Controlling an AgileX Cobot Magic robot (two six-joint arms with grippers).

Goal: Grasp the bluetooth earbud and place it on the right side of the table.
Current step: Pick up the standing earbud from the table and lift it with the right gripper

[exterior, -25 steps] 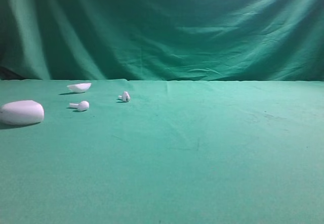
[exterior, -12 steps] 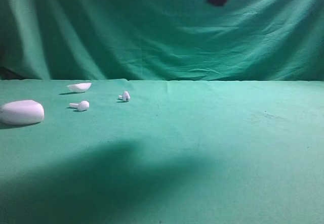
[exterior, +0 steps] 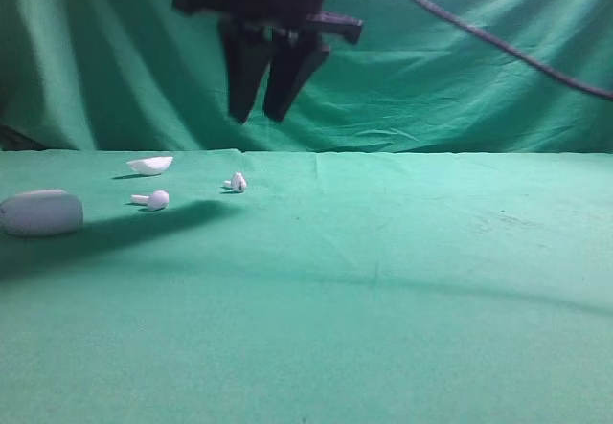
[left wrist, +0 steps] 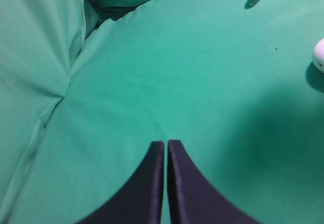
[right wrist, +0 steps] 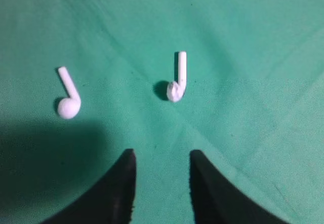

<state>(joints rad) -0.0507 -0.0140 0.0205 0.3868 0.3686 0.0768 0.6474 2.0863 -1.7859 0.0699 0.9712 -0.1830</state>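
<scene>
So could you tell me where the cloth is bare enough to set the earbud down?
The table lies bare from the bluetooth earbud rightward. The far left is crowded: second earbud, shell, case.

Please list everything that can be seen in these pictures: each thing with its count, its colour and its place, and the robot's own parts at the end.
bluetooth earbud: one, white with a dark speck, back left part of the table, below the right gripper.
second earbud: one, plain white, left of the first, apart from it.
bowl-shaped shell: one, white, behind the second earbud.
oval case: one, white, at the far left edge, in shadow.
table: one, covered in green cloth.
backdrop: one, green draped cloth behind the table.
cable: one, dark, upper right.
right gripper: one, black, open, in the air above the earbuds.
left gripper: one, black, shut, over bare cloth.
</scene>
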